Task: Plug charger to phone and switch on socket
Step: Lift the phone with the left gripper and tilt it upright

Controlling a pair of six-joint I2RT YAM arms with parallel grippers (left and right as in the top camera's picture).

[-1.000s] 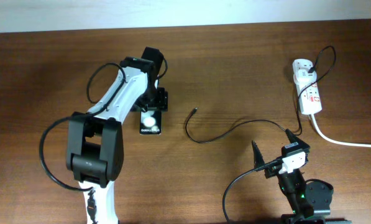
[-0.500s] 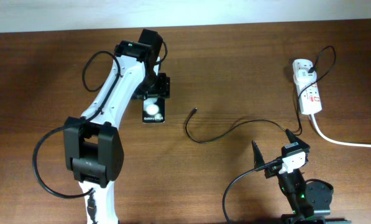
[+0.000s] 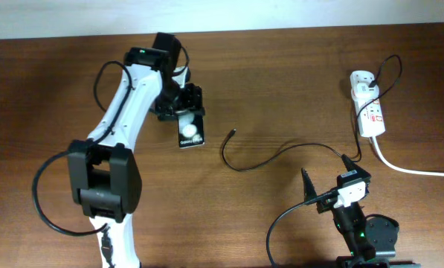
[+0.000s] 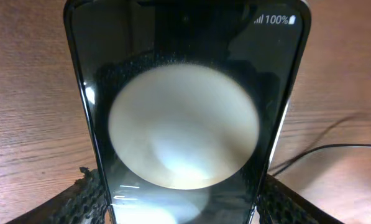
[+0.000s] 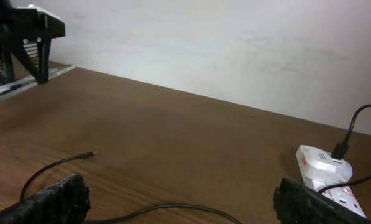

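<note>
**Ana:** Where is the phone?

**Ben:** The left gripper (image 3: 183,115) is pinching the phone (image 3: 193,138) near the top middle of the table (image 3: 281,82). From above, the end it holds is hidden under the gripper.

**Ana:** What does the left wrist camera see?

**Ben:** Almost only the phone (image 4: 185,124). A big white round spot covers its face, and "100%" sits in a top corner. The bottom of the phone is cut off. Bits of the rough black fingers (image 4: 89,199) peek in at both sides, pressed on its edges.

**Ana:** Is it lying flat?

**Ben:** It looks tilted. I cannot tell if it touches the wood.

**Ana:** And the charger?

**Ben:** The charger (image 3: 244,167) lies loose on the table. Its small tip (image 3: 233,132) is near the phone but not touching it. The other end goes to the socket (image 3: 370,112) at the far right.

**Ana:** Is the switch on?

**Ben:** It is too small to tell. In the right wrist view the socket (image 5: 327,177) is partly hidden by a finger.

**Ana:** And the right gripper?

**Ben:** The right gripper (image 3: 326,175) is spread wide and holds nothing. Its own camera shows the finger ends.
</note>
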